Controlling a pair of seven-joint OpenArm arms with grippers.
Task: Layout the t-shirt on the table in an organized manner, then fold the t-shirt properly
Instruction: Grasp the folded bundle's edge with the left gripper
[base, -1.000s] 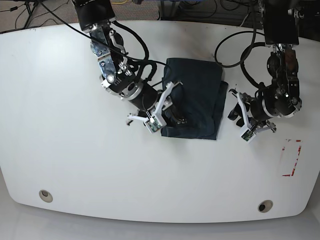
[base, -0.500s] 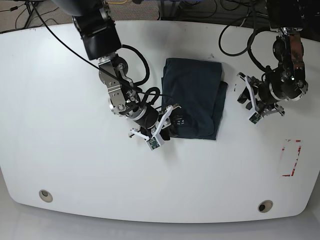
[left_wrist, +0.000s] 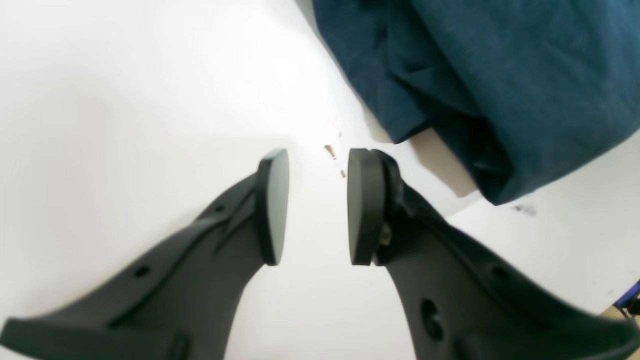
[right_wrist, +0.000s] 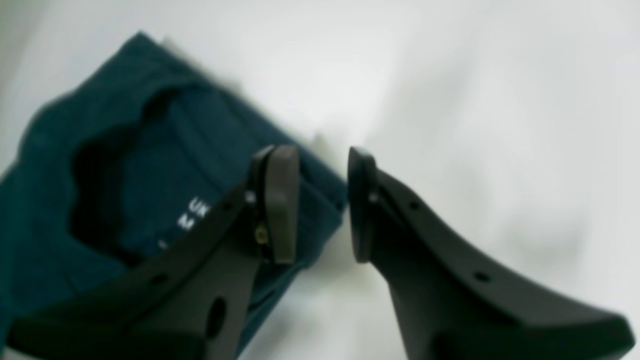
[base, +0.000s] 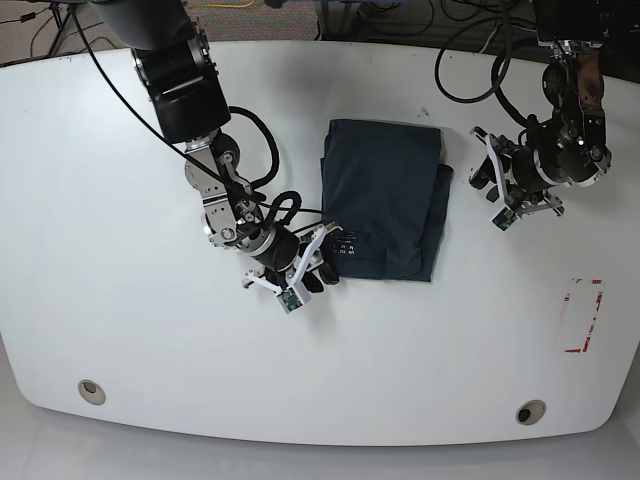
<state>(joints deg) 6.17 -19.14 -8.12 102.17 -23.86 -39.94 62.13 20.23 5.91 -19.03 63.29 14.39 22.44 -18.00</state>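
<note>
Base view: one t-shirt (base: 385, 198), folded into a compact dark navy rectangle, lies on the table (base: 120, 330) near its middle. Count: one cloth, two arms, two round grommet holes (base: 91, 390) toward the table's near edge, one red-outlined mark (base: 583, 315) on the white top, well apart from the t-shirt.

Landmark for all positions: the t-shirt.
- Right gripper (base: 312, 270): just beside the t-shirt's near corner, the one by the pale neck print (base: 347, 250). Right wrist view shows its jaws parted by a modest gap with the t-shirt's dark navy corner showing between them, white table beyond it; nothing gripped. One finger (right_wrist: 280, 200) overlaps the cloth edge in that picture; contact cannot be told, the frame being blurred.
- Left gripper (base: 498, 190): beside the t-shirt's opposite long edge, where a loose fold of cloth sticks out. Left wrist view shows the pads (left_wrist: 272, 205) apart, bare table and a few brown specks (left_wrist: 330, 150) between them; nothing held.

Hidden or poor: the neck print is readable only as a few pale letters, partly covered by the right finger. In the left wrist view the t-shirt is cut off at the top and right frame edges.

Against a second ago: the right gripper has drawn off the cloth's near corner, exposing the print; the left gripper has moved toward the far edge of the table. The t-shirt keeps its place and shape.
</note>
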